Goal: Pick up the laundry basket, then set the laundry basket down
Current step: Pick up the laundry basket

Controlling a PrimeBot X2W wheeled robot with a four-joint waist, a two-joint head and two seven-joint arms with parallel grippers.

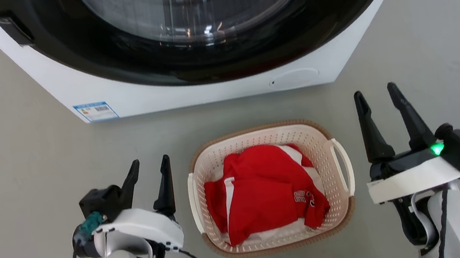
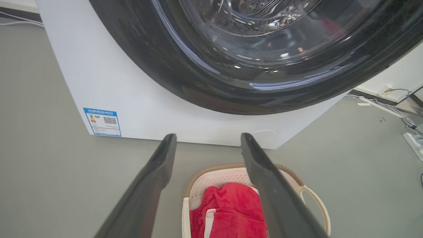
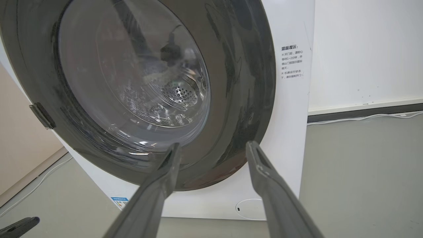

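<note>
The laundry basket (image 1: 322, 140) is cream-white with a brown woven-look rim and sits on the grey floor before the washer, holding a red and white garment (image 1: 263, 190). Its white loop handles show at each side. My left gripper (image 1: 150, 163) stands open just left of the basket, apart from it, nothing between its fingers. My right gripper (image 1: 376, 94) is open to the right of the basket, a little further forward, also empty. In the left wrist view the basket (image 2: 216, 177) lies below and between the fingers of the left gripper (image 2: 207, 137). The right gripper (image 3: 213, 147) points at the washer.
A white front-loading washer (image 1: 216, 87) with a dark round glass door (image 1: 196, 24) stands close behind the basket. A white wall and baseboard with cables (image 3: 363, 110) run to the right. Grey floor (image 1: 15, 179) lies on both sides.
</note>
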